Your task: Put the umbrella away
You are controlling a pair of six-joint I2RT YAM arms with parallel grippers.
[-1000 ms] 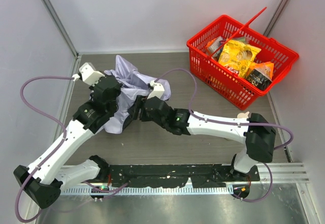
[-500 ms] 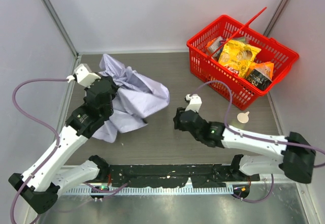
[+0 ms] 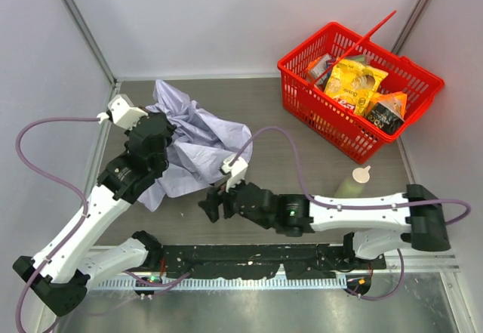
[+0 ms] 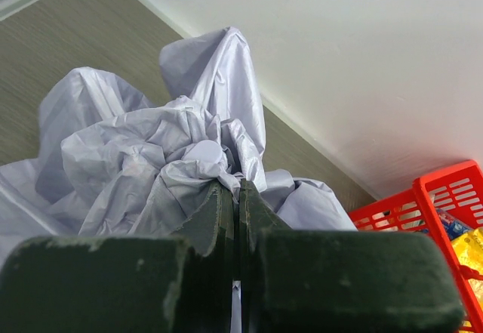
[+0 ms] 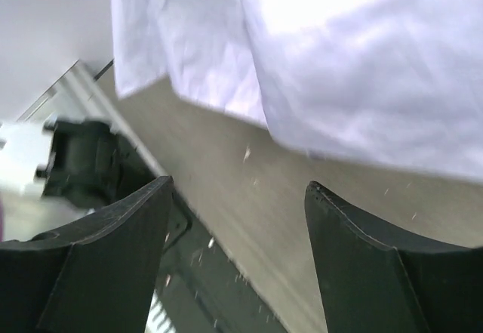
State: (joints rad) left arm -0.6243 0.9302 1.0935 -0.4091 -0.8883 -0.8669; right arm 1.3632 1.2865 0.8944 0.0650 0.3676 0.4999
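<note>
The umbrella (image 3: 202, 140) is a crumpled heap of pale lavender fabric over the left of the table. Its shaft is hidden. My left gripper (image 3: 156, 134) holds the heap up by its left side. In the left wrist view the left gripper (image 4: 238, 187) is shut on a fold of the umbrella (image 4: 136, 152). My right gripper (image 3: 210, 206) is open and empty, well above the table just in front of the heap's near edge. In the right wrist view the right gripper (image 5: 240, 183) has bare table between its fingers, and the umbrella (image 5: 339, 61) fills the top.
A red basket (image 3: 302, 95) with snack packets stands at the back right, and it also shows in the left wrist view (image 4: 445, 197). A small pale-capped object (image 3: 362, 173) lies near the basket. A black rail (image 3: 249, 257) runs along the near edge. White walls enclose the table.
My right gripper left the umbrella fabric, drew back to the right, then swung to the heap's near edge. The fabric spread out to the right. My left gripper kept its hold.
</note>
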